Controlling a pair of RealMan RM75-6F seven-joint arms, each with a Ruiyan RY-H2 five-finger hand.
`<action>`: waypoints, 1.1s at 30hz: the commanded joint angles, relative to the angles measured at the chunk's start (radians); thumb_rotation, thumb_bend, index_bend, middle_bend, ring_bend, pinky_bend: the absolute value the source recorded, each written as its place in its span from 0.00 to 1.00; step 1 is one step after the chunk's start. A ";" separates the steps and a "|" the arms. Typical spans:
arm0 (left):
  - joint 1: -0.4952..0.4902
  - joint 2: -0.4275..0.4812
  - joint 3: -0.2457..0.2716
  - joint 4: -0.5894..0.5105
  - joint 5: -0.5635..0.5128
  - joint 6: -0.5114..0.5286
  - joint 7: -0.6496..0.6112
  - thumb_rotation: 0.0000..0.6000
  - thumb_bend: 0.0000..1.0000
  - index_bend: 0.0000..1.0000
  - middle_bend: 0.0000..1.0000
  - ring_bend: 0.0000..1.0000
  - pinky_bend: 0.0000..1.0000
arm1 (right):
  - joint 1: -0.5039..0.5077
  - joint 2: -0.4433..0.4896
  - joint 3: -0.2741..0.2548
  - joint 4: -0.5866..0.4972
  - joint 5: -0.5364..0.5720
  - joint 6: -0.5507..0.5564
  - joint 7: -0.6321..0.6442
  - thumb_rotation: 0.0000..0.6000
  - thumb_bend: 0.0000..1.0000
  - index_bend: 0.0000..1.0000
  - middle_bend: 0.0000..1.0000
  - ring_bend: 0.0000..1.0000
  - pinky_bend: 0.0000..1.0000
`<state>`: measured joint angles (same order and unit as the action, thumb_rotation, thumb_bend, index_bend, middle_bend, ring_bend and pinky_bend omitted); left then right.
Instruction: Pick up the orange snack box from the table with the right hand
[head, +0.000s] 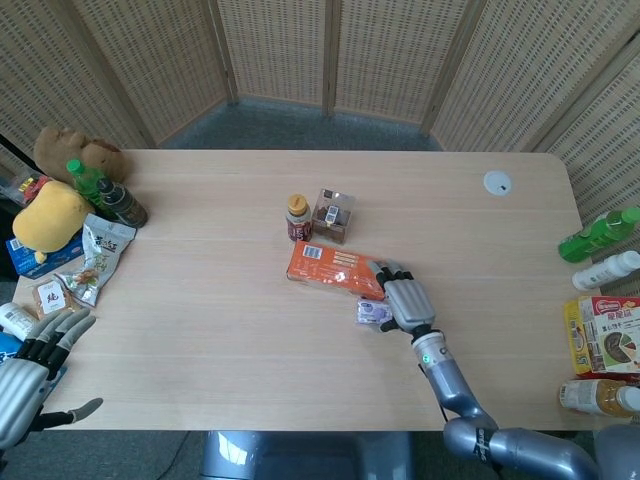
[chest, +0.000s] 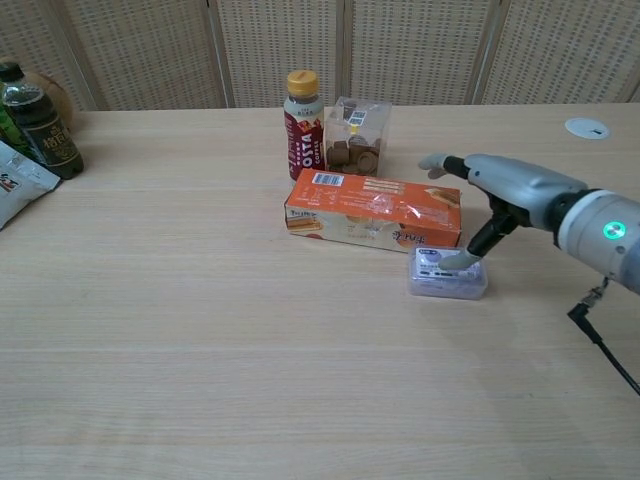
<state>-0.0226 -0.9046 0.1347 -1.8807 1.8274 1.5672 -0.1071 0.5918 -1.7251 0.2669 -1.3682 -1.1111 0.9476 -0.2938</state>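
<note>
The orange snack box (head: 335, 268) (chest: 370, 210) lies flat near the table's middle. My right hand (head: 403, 298) (chest: 495, 190) hovers at the box's right end with fingers spread and nothing in it. In the chest view its thumb reaches down over a small purple packet (chest: 448, 273) (head: 374, 314) lying just in front of the box. My left hand (head: 28, 372) stays open off the table's near left corner, only in the head view.
Behind the box stand a red-labelled bottle (chest: 303, 125) and a clear box of brown pieces (chest: 357, 135). Snack bags, bottles and plush toys (head: 55, 215) crowd the left edge. More bottles and packets (head: 605, 300) sit off the right edge. A white disc (head: 497, 182) lies far right.
</note>
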 joint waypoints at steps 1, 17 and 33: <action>0.000 -0.002 -0.001 -0.001 -0.001 -0.002 0.004 1.00 0.00 0.07 0.00 0.00 0.00 | 0.058 -0.044 0.047 0.071 0.032 -0.029 0.006 1.00 0.00 0.00 0.00 0.00 0.00; -0.008 -0.018 -0.005 -0.002 -0.016 -0.027 0.028 1.00 0.00 0.07 0.00 0.00 0.00 | 0.142 -0.121 0.083 0.194 0.145 -0.039 -0.012 1.00 0.00 0.00 0.00 0.00 0.00; -0.008 -0.017 -0.006 -0.002 -0.018 -0.024 0.025 1.00 0.00 0.08 0.00 0.00 0.00 | 0.170 -0.210 0.069 0.444 0.133 -0.098 0.114 1.00 0.00 0.00 0.00 0.00 0.00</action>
<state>-0.0308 -0.9216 0.1290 -1.8826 1.8097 1.5429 -0.0822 0.7586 -1.9220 0.3375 -0.9436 -0.9697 0.8509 -0.1968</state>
